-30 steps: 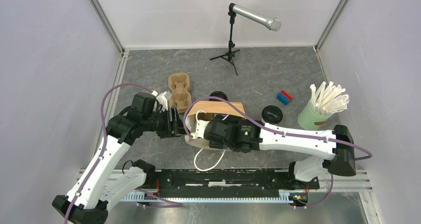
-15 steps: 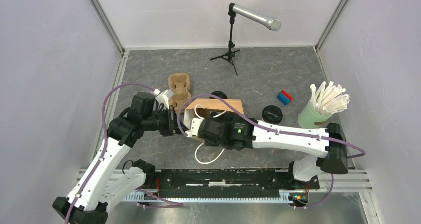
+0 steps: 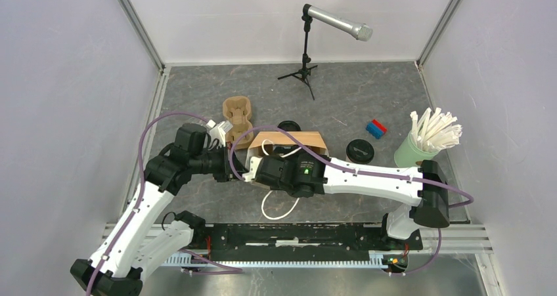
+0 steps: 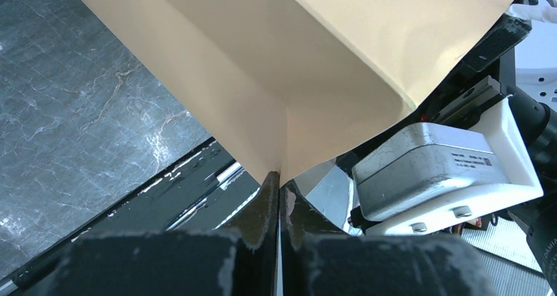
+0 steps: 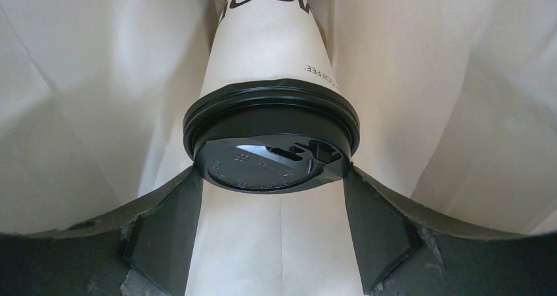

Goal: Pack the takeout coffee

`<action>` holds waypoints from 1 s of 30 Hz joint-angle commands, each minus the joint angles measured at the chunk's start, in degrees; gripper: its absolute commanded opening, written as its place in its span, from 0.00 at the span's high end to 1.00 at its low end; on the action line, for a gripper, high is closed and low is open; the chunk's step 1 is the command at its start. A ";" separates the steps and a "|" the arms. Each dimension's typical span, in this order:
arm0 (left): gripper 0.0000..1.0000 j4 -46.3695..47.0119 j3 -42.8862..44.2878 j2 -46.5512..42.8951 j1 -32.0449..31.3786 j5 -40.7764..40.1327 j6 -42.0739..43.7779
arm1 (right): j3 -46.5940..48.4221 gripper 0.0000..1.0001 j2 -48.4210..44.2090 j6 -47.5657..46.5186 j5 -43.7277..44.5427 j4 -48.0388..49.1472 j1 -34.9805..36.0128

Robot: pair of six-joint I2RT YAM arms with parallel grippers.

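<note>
Where the left gripper [image 4: 280, 184] meets the paper bag [image 4: 263, 60], its fingers [image 4: 259, 211] are pressed together, pinching a folded edge of the bag between their tips. The brown cup carrier [image 3: 237, 115] stands just beyond them. To the right, the right gripper [image 5: 270, 176] is inside the bag, its fingers [image 5: 167, 237] spread wide and bearing on either side of the black lid [image 5: 270, 135] of a white coffee cup [image 5: 269, 46]. The cup sits between the fingertips, its base pointing away from them, with the bag's walls all around it.
</note>
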 commanded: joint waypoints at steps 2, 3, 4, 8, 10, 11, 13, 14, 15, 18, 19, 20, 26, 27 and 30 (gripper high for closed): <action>0.98 2.21 -0.26 -0.73 -0.16 1.98 2.78 | 1.21 0.40 0.42 -2.16 1.90 -1.02 -0.16; 0.98 2.23 -0.27 -0.68 -0.20 2.02 2.77 | 1.21 0.40 0.31 -2.07 1.50 -1.03 -0.46; 0.98 2.23 -0.27 -0.56 -0.17 1.98 2.73 | 1.21 0.40 0.09 -1.95 1.09 -1.12 -0.63; 0.98 2.21 0.26 -0.32 -0.21 1.94 2.81 | 2.03 0.40 -0.75 -1.25 0.66 -1.87 -0.84; 0.98 2.24 0.52 -0.21 -0.17 1.99 2.79 | 2.11 0.40 -1.21 -0.89 0.86 -2.55 -0.92; 0.98 2.16 0.61 -0.09 -0.27 1.94 2.76 | 1.89 0.40 -1.56 -0.76 1.02 -2.78 -0.95; 0.98 1.98 0.86 0.11 -0.16 1.89 2.82 | 0.90 0.40 -2.15 -0.25 1.12 -2.93 -1.21; 0.98 1.97 0.99 0.14 -0.18 1.94 2.89 | 0.33 0.40 -2.50 0.06 1.15 -3.09 -1.42; 0.98 1.89 1.03 0.24 -0.17 1.96 2.82 | -0.01 0.40 -2.74 0.27 1.10 -3.20 -1.53; 0.98 1.88 1.40 0.23 -0.22 2.10 2.83 | -1.04 0.40 -3.73 0.57 1.14 -3.26 -2.13; 0.98 1.86 1.56 0.23 -0.18 2.30 2.95 | -1.32 0.40 -3.98 0.50 1.22 -3.35 -2.47; 0.98 1.88 1.71 0.31 -0.18 2.41 3.06 | -1.49 0.40 -4.18 0.48 1.33 -3.49 -2.78; 0.98 1.83 1.67 0.48 -0.17 3.80 4.30 | -3.60 0.40 -4.70 -2.85 2.04 -0.69 -3.86; 0.98 1.88 1.67 0.41 -0.21 4.04 4.48 | -3.54 0.40 -4.40 -3.55 2.07 -0.24 -4.06; 0.98 1.86 2.14 0.57 -0.21 4.59 5.10 | -2.97 0.39 -2.72 -4.48 2.46 -0.18 -4.28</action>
